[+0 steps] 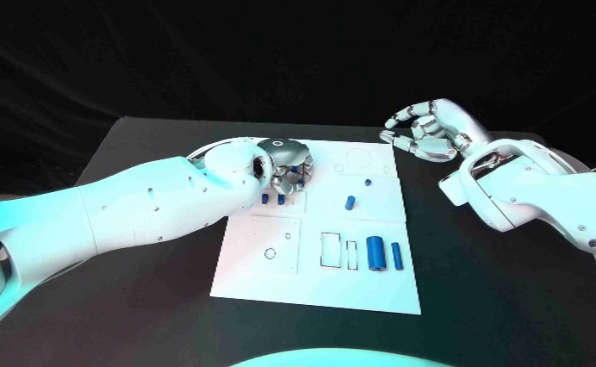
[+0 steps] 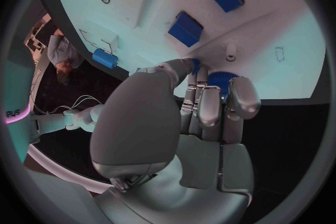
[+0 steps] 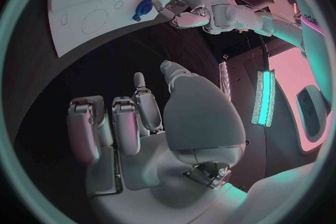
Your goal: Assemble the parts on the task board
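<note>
My left hand [image 1: 288,171] is pinching a small blue peg [image 2: 223,79] over the task board's [image 1: 373,289] far-left corner. Right hand [image 1: 426,132] idle, fingers loosely curled, holding nothing. Next: keep the part vertical, lower slowly, release only once seated.

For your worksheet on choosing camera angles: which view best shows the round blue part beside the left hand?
The right wrist view: the round blue part shows from the side, clear just beyond the left hand's fingertips. In the left wrist view only its ribbed edge shows past the fingers. In the head view the left hand covers it.
</note>
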{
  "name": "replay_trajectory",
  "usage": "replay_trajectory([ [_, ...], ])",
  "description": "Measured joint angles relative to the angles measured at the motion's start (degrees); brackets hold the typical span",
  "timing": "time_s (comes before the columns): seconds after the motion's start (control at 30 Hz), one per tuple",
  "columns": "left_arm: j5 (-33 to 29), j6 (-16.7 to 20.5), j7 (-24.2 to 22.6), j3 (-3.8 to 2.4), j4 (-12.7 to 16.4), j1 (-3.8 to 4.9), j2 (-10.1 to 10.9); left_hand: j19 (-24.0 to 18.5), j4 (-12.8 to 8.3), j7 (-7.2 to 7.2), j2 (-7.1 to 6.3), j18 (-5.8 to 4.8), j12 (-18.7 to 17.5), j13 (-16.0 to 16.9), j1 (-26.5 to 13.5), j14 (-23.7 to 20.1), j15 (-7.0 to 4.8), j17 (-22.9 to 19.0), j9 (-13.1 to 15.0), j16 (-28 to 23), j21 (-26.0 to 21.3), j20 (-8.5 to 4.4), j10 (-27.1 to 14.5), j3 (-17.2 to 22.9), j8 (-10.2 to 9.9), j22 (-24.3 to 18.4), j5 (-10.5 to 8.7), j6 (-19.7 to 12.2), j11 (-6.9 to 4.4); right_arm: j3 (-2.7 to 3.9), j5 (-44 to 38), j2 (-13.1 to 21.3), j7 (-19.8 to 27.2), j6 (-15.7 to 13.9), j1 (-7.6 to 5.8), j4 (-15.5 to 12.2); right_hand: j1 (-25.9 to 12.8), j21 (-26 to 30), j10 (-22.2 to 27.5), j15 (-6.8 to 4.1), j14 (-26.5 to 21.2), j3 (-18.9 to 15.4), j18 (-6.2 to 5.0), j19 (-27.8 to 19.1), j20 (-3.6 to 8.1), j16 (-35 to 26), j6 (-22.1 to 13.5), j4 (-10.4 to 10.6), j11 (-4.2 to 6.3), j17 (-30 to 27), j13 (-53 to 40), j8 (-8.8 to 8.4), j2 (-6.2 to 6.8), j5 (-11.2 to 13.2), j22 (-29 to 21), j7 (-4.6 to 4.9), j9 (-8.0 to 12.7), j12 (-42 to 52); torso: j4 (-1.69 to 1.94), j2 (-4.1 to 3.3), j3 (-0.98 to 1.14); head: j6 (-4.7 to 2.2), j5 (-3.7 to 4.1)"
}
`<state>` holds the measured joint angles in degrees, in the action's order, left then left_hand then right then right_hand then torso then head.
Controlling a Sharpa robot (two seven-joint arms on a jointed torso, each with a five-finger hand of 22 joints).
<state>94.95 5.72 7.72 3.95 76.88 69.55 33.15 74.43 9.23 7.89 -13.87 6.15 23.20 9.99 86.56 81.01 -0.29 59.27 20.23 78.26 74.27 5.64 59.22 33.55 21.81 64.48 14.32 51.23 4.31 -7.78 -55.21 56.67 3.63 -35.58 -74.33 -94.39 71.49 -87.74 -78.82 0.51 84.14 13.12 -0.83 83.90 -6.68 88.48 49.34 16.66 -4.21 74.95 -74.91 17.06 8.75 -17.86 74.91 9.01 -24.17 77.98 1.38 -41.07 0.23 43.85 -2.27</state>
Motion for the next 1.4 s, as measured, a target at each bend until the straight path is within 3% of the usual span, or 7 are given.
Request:
replay_trajectory([
  [0.3,-0.44,0.84,-0.15,0.06,0.0,-0.05,0.18,1.24,-1.35,-0.1,0.24,0.01,-1.47,-0.29,-0.7,-0.01,0.0,0.47,-0.01,0.51,1.73,0.2,4.54,1.34,0.0,2.38,-0.17,2.77,-0.16,0.0,0.0,0.01,0.04,-0.01,0.0,-0.03,0.0,0.0,0.0,0.0,0.0,0.0,0.0,0.0,0.0,0.0,0.0,0.0,0.0,-0.01,0.0,0.0,0.0,0.0,0.0,0.0,0.01,0.0,0.02,0.0,-0.01,-0.13,0.02],
  [0.57,-1.19,2.25,-0.29,0.15,0.57,-0.22,1.06,1.24,-1.67,-0.22,0.2,0.01,-2.24,-0.29,-0.87,0.19,-0.21,0.35,-0.04,0.51,1.73,0.2,5.23,1.32,-0.1,2.53,-0.22,3.46,-0.31,0.0,0.0,0.01,0.09,-0.03,0.0,-0.03,-0.24,0.0,0.0,0.0,0.0,0.0,0.0,0.0,0.0,0.0,0.0,0.0,0.0,-0.01,0.0,0.0,-0.24,-0.23,-0.01,0.0,-0.05,0.0,0.01,0.01,-0.01,-0.41,-0.04],
  [0.83,-1.95,4.05,-0.57,-0.4,1.78,-0.24,2.38,1.24,-1.83,-0.03,0.43,0.01,-2.41,-0.29,-1.12,0.19,-0.21,0.24,0.0,0.51,2.0,0.2,5.73,1.17,-0.33,2.65,-0.36,3.67,-0.41,0.0,0.0,0.05,0.15,-0.05,0.01,0.07,-0.24,0.0,0.0,0.0,0.0,0.0,0.0,0.0,0.0,0.0,0.0,0.0,0.0,-0.02,0.0,0.0,-0.24,-0.23,0.01,0.0,-0.05,0.0,0.03,0.03,-0.02,-0.54,-0.01],
  [1.13,-3.09,5.6,-0.75,-1.6,4.63,-0.23,4.83,1.43,-1.82,-0.03,0.36,0.02,-2.74,-0.29,-1.18,0.19,-0.21,0.3,-0.01,0.5,2.0,0.0,6.03,1.16,-0.33,2.72,-0.37,3.67,-0.71,0.01,0.0,0.07,0.2,-0.08,0.02,0.21,-0.23,0.0,0.0,0.0,0.0,0.0,0.0,0.0,0.0,0.0,0.0,0.0,0.0,-0.02,0.01,0.0,-0.23,-0.23,0.03,0.0,-0.04,0.0,0.05,0.05,-0.05,-0.68,0.04],
  [1.4,-4.04,5.12,-0.58,-1.96,6.26,-0.22,7.84,1.43,-1.98,-0.23,0.05,0.02,-3.07,-0.29,-1.48,0.18,-0.21,0.07,-0.02,0.5,2.0,0.0,6.23,1.0,-0.55,2.76,-0.38,3.87,-0.52,0.01,0.0,0.16,0.22,-0.09,0.03,0.22,-0.23,0.0,0.0,0.0,0.0,0.0,0.0,0.0,0.0,0.0,0.0,0.0,0.0,-0.03,0.0,0.0,-0.23,-0.23,0.02,0.0,-0.04,0.0,0.09,0.06,-0.02,-0.53,0.03],
])
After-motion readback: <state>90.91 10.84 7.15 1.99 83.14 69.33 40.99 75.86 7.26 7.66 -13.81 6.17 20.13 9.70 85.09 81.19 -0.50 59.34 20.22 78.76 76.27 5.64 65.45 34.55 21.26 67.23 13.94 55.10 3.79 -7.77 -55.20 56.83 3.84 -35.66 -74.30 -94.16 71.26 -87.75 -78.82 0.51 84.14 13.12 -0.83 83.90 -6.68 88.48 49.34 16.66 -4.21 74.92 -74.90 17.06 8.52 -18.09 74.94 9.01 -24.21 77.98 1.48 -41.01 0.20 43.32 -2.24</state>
